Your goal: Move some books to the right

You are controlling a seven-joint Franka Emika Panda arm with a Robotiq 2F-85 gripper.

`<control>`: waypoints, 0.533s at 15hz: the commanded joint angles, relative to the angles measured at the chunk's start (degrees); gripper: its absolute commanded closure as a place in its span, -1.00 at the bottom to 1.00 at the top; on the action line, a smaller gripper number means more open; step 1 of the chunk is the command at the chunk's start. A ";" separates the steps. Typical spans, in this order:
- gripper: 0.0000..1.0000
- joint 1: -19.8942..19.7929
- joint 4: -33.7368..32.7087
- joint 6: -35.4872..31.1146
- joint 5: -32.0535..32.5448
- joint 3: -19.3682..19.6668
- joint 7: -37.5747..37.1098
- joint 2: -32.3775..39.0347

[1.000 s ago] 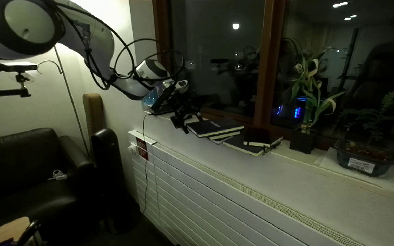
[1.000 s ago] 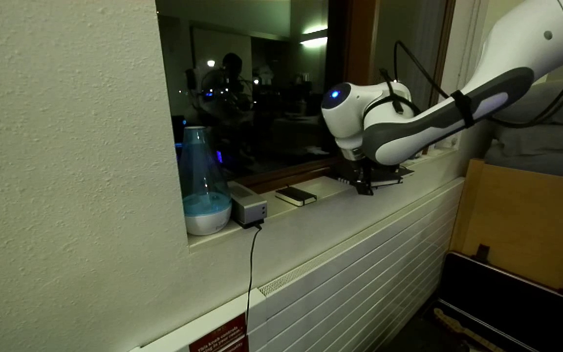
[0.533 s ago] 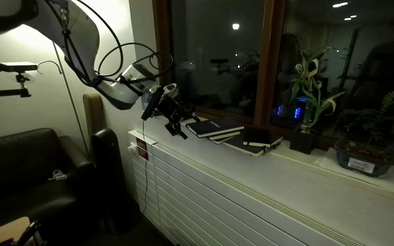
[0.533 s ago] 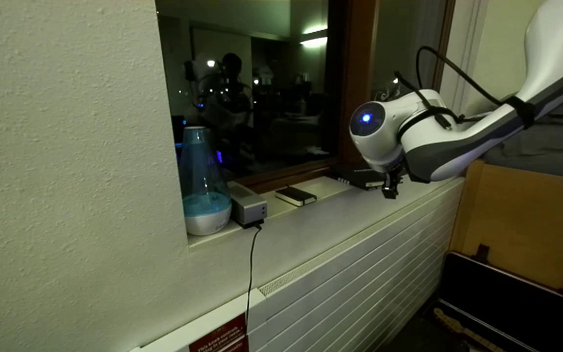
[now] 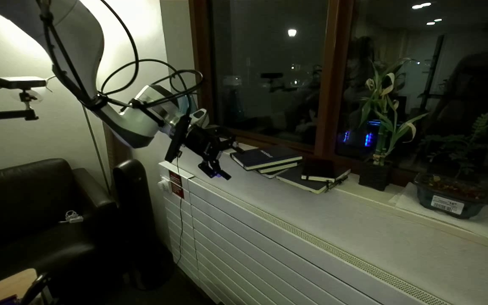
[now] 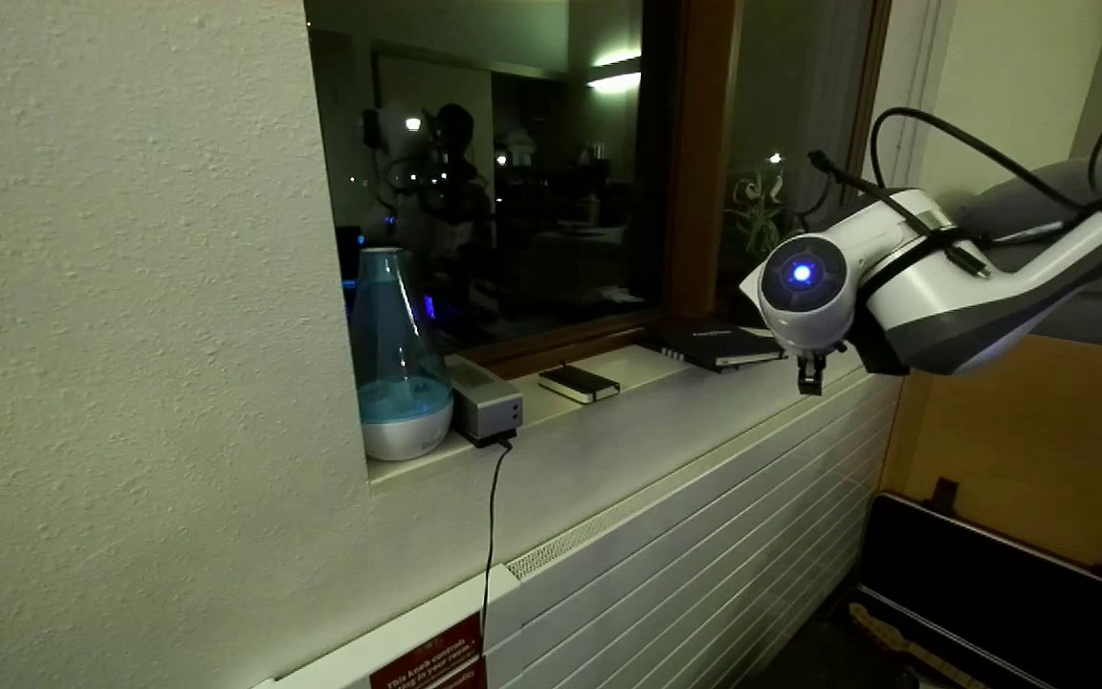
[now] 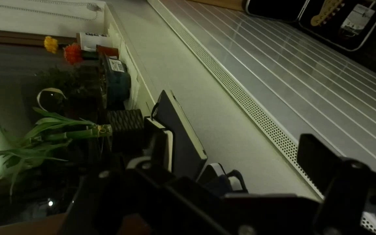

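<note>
In an exterior view, a stack of dark books with pale page edges, the top one with white lettering (image 5: 265, 157), lies on the sill. Beside it a small black book (image 5: 323, 170) rests on a larger dark book (image 5: 301, 181). The dark books also show in the other picture's far sill (image 6: 718, 346) and in the wrist view (image 7: 183, 137). A separate small dark book (image 6: 580, 383) lies near the humidifier. My gripper (image 5: 232, 162) is open and empty, left of the lettered stack. In the wrist view its fingers (image 7: 237, 153) are wide apart and partly hide the books.
A potted bamboo plant (image 5: 374, 174) and a planter with a label (image 5: 451, 199) stand along the sill. A blue humidifier (image 6: 405, 383) and a grey box (image 6: 486, 400) with a cord stand at its opposite end. A radiator (image 5: 286, 250) runs below the sill.
The arm and gripper have drawn back from beside the books, away from the window and toward the sill's front edge. The gripper stays open. The books have not moved.
</note>
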State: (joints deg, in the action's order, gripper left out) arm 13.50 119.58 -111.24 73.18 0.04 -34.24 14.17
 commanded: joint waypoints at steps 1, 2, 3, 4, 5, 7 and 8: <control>-1.00 -4.46 3.45 -8.12 3.18 -1.92 -0.82 -3.46; -1.00 -5.24 2.95 -10.63 3.47 -2.04 -0.74 -3.45; -1.00 -5.98 2.57 -13.26 3.31 -2.14 -0.35 -3.46; -1.00 -6.50 2.07 -15.85 3.51 -2.14 -0.31 -3.40; -1.00 -6.85 1.58 -18.17 4.26 -2.04 -0.35 -3.22; -1.00 -7.35 1.05 -22.37 6.07 -1.89 0.08 -3.19; -1.00 -7.54 0.93 -24.17 7.44 -1.84 0.13 -3.24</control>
State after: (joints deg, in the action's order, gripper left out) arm 7.73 119.86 -130.13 76.89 -0.99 -34.31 12.31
